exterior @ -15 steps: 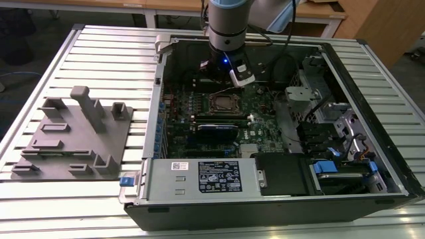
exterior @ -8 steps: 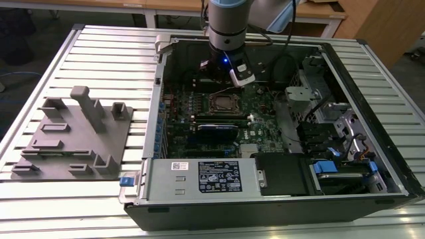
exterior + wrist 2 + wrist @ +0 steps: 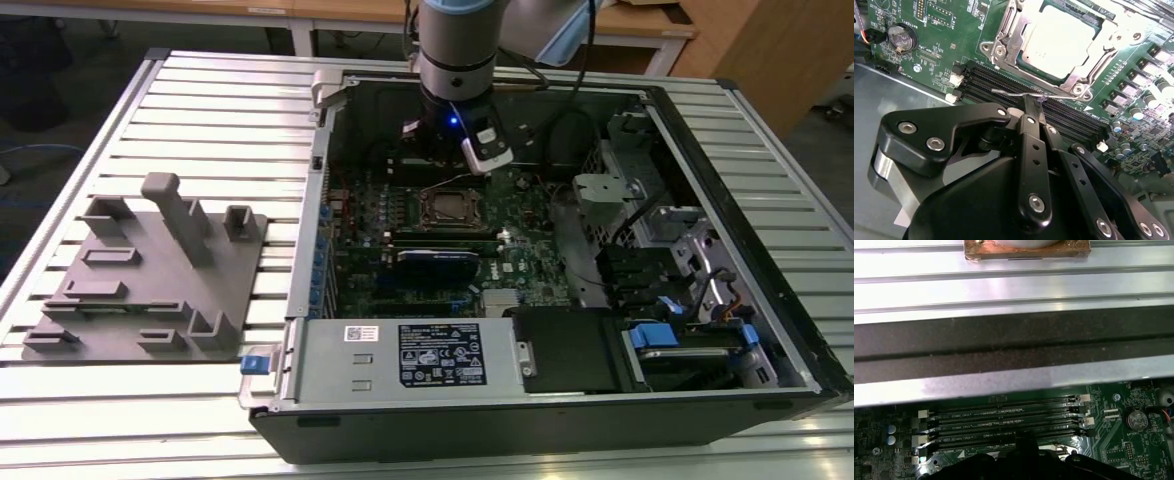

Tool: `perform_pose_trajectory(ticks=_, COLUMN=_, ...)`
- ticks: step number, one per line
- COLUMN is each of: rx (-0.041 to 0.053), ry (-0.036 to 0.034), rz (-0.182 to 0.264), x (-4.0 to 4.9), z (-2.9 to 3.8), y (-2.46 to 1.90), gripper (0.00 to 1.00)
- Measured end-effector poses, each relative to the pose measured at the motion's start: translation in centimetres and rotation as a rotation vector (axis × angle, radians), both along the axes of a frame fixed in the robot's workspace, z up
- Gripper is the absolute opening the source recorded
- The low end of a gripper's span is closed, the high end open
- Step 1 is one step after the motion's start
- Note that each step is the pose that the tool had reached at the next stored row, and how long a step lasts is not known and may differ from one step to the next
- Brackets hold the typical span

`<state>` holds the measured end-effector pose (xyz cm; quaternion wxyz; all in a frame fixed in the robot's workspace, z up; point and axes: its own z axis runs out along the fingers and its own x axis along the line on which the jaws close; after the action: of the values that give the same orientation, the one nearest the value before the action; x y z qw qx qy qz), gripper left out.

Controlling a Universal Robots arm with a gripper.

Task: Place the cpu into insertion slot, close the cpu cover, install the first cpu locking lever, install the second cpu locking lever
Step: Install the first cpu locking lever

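My tool (image 3: pixel 1032 101) was closed, tips against the locking lever (image 3: pixel 1006 92); I judged the thin wire could slip off them and spring up.

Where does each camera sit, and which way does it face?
Exterior view: off the arm, high up, looking down into the open computer case on the slatted table; the arm reaches in.
Second wrist view: on the arm, looking past the gripper at the cpu inside the cpu cover.
First wrist view: on the arm, looking over the gripper, across the memory slots, toward the case's wall.
Shared: both wrist views show the memory slots and coin battery.
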<state>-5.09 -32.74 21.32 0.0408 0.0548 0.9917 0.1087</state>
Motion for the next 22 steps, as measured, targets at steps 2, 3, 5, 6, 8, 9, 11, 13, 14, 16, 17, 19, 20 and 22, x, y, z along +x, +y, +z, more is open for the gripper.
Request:
perform_pose_trajectory(ticks=2, rx=-0.0005, ry=-0.0008, rz=-0.011, x=-0.01, z=-0.03, y=-0.01, gripper=0.10)
perform_pose_trajectory(ticks=3, rx=-0.0007, ry=-0.0013, rz=-0.018, x=-0.01, z=-0.05, y=-0.01, gripper=0.10)
perform_pose_trajectory(ticks=5, rx=-0.0013, ry=-0.0022, rz=-0.033, x=0.00, z=-0.07, y=-0.02, gripper=0.10)
perform_pose_trajectory(ticks=6, rx=-0.0015, ry=-0.0026, rz=-0.040, x=0.00, z=-0.08, y=-0.04, gripper=0.10)
perform_pose_trajectory(ticks=8, rx=-0.0020, ry=-0.0027, rz=-0.047, x=-0.01, z=-0.09, y=-0.04, gripper=0.10)
perform_pose_trajectory(ticks=9, rx=-0.0023, ry=-0.0029, rz=-0.049, x=-0.01, z=-0.09, y=-0.04, gripper=0.10)
perform_pose_trajectory(ticks=11, rx=-0.0034, ry=-0.0066, rz=-0.051, x=-0.14, z=-0.13, y=-0.04, gripper=0.10)
perform_pose_trajectory(ticks=13, rx=-0.0057, ry=-0.0100, rz=-0.054, x=-0.27, z=-0.23, y=-0.03, gripper=0.10)
perform_pose_trajectory(ticks=14, rx=-0.0074, ry=-0.0106, rz=-0.057, x=-0.29, z=-0.30, y=-0.04, gripper=0.10)
perform_pose_trajectory(ticks=16, rx=-0.0124, ry=-0.0116, rz=-0.062, x=-0.32, z=-0.46, y=-0.04, gripper=0.10)
perform_pose_trajectory(ticks=17, rx=-0.0149, ry=-0.0118, rz=-0.064, x=-0.32, z=-0.52, y=-0.04, gripper=0.10)
perform_pose_trajectory(ticks=19, rx=-0.0152, ry=-0.0118, rz=-0.065, x=-0.32, z=-0.52, y=-0.04, gripper=0.10)
perform_pose_trajectory(ticks=20, rx=-0.0153, ry=-0.0118, rz=-0.065, x=-0.32, z=-0.52, y=-0.04, gripper=0.10)
perform_pose_trajectory(ticks=22, rx=-0.0153, ry=-0.0117, rz=-0.065, x=-0.32, z=-0.53, y=-0.04, gripper=0.10)
